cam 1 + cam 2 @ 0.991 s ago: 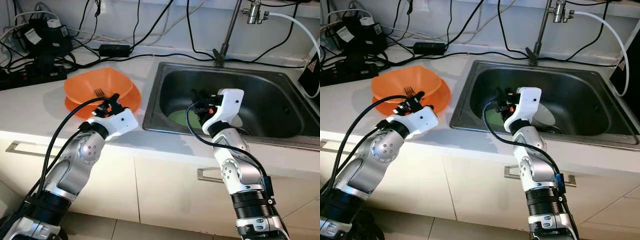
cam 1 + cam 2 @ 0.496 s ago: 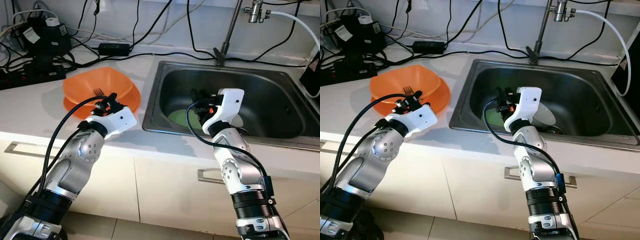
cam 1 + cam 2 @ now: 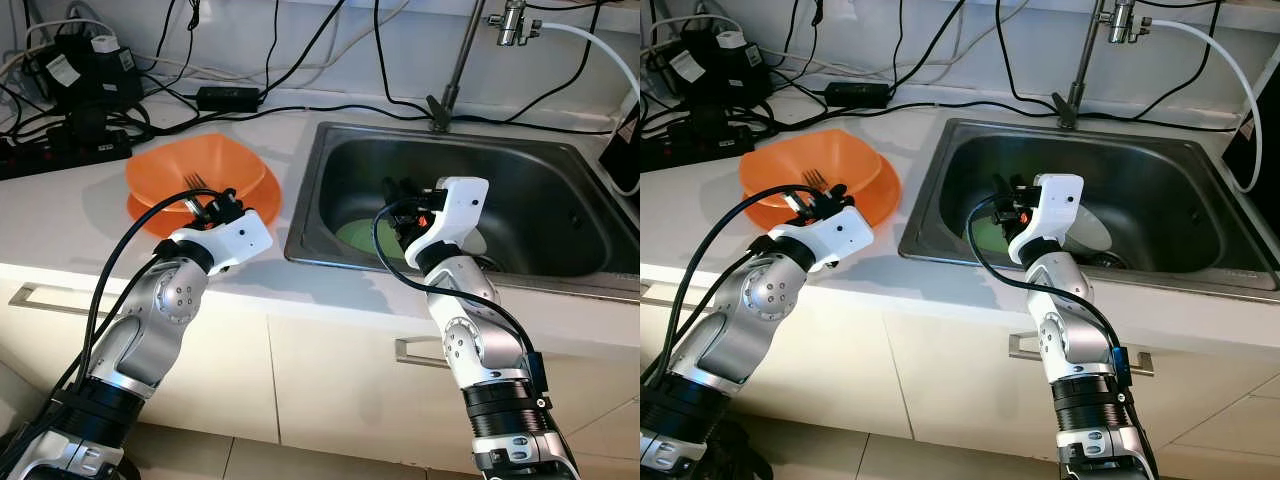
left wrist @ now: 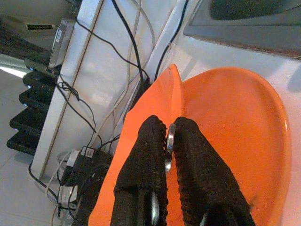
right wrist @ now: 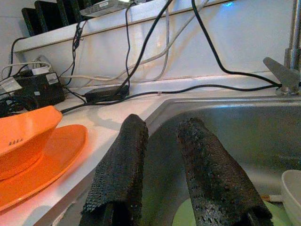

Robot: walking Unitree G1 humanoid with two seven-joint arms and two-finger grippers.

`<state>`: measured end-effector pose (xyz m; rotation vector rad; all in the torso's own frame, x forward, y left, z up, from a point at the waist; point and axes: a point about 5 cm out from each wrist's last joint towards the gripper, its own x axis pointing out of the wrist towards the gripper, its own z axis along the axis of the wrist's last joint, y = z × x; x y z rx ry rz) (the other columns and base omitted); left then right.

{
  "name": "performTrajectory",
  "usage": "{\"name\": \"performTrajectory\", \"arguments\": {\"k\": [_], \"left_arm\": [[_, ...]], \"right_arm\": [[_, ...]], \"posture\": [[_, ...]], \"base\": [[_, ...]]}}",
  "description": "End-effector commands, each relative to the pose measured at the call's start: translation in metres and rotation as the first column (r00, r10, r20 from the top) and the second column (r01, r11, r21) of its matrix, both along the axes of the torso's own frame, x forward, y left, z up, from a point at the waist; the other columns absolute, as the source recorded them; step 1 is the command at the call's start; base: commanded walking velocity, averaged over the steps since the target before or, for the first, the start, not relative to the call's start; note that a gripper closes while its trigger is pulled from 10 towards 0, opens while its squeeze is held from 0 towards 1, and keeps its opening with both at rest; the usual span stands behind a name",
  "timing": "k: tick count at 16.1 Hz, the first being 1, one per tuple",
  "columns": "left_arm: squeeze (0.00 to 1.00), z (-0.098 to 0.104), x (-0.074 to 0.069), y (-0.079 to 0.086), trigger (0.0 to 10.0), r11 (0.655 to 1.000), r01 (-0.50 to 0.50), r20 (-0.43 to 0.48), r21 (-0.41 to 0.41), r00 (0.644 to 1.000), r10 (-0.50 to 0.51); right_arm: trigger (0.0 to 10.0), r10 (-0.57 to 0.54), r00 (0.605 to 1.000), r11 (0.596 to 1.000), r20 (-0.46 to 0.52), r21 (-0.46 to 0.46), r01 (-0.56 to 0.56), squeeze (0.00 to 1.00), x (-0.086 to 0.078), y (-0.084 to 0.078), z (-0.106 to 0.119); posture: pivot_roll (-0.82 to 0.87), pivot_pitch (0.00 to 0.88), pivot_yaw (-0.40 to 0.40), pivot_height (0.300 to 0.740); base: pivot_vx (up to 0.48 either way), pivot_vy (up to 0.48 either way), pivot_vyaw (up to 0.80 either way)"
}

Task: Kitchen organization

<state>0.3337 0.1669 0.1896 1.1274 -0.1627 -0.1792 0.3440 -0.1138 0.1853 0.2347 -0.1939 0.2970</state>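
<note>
Taking the sink [image 3: 560,170] as the landmark, the count runs like this. One sink is set into one counter [image 3: 60,215]. Inside the sink lies one green plate [image 3: 362,236] and one white bowl [image 5: 291,188]. On the counter to the sink's left are two orange pieces: one orange bowl [image 3: 200,172] stacked on one orange plate [image 3: 262,202]. One fork [image 3: 197,183] shows its tines over that bowl. Behind the sink rises one faucet [image 3: 470,55]. Two robot arms reach forward, each ending in one tool: the left tool [image 4: 169,141] left of the sink, the right tool [image 5: 162,141] over it. Each tool has two black fingers, making four fingers altogether.
</note>
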Motion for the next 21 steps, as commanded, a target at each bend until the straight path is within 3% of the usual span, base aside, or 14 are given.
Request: {"name": "performTrajectory", "arguments": {"k": [1,6,12,13,14,17,18,19,21], "left_arm": [[0.00,0.007,0.000,-0.002,0.0,1.000,0.002,0.029,0.002,1.000,-0.003],[0.00,0.021,-0.002,-0.011,0.0,0.999,0.054,0.106,0.005,0.993,-0.055],[0.00,0.049,-0.008,-0.027,0.0,0.989,0.145,0.249,0.001,0.958,-0.141],[0.00,0.057,-0.010,-0.032,0.0,0.982,0.182,0.285,-0.058,0.945,-0.159],[0.00,0.068,-0.014,-0.036,0.0,0.953,0.236,0.333,-0.189,0.928,-0.164],[0.00,0.085,-0.020,-0.045,0.0,0.908,0.315,0.401,-0.276,0.896,-0.188],[0.00,0.087,-0.022,-0.049,2.0,0.888,0.347,0.411,-0.303,0.888,-0.206],[0.00,0.091,-0.025,-0.053,10.0,0.841,0.388,0.424,-0.377,0.880,-0.216],[0.00,0.095,-0.029,-0.059,10.0,0.726,0.449,0.411,-0.520,0.877,-0.248]], "right_arm": [[10.0,-0.021,1.000,1.000,0.009,0.003,0.021,0.00,0.002,-0.004,0.004],[10.0,-0.020,1.000,1.000,0.011,0.005,0.020,0.00,0.002,-0.004,0.005],[10.0,-0.018,1.000,1.000,0.012,0.006,0.018,0.00,0.003,-0.003,0.005],[10.0,-0.021,1.000,1.000,0.011,0.005,0.021,0.00,0.003,-0.004,0.005],[10.0,-0.024,1.000,1.000,0.012,0.004,0.024,0.00,0.003,-0.005,0.005],[10.0,-0.037,0.999,0.999,0.013,-0.004,0.037,0.00,0.004,-0.008,0.004],[10.0,-0.038,0.999,0.999,0.019,-0.022,0.039,0.00,0.004,-0.008,0.004],[10.0,-0.040,0.999,0.999,0.022,-0.029,0.041,0.00,0.004,-0.008,0.004],[10.0,-0.051,0.998,0.997,0.033,-0.063,0.053,0.00,0.004,-0.010,0.004]], "posture": [[0.07,0.038,-0.018,0.740],[0.07,0.033,-0.018,0.740],[0.07,0.023,-0.019,0.740],[0.07,0.024,-0.021,0.740],[0.07,0.026,-0.021,0.740],[0.07,0.028,-0.022,0.740],[0.06,0.030,-0.023,0.740],[0.06,0.030,-0.023,0.740],[0.06,0.031,-0.023,0.740]], "base": [[0.000,0.000,0.00],[0.000,0.000,0.00],[0.000,0.000,0.00],[0.000,0.000,0.00],[0.000,0.000,0.00],[0.000,0.000,0.00],[0.000,0.000,0.00],[0.000,0.000,0.00],[0.000,0.000,0.00]]}}
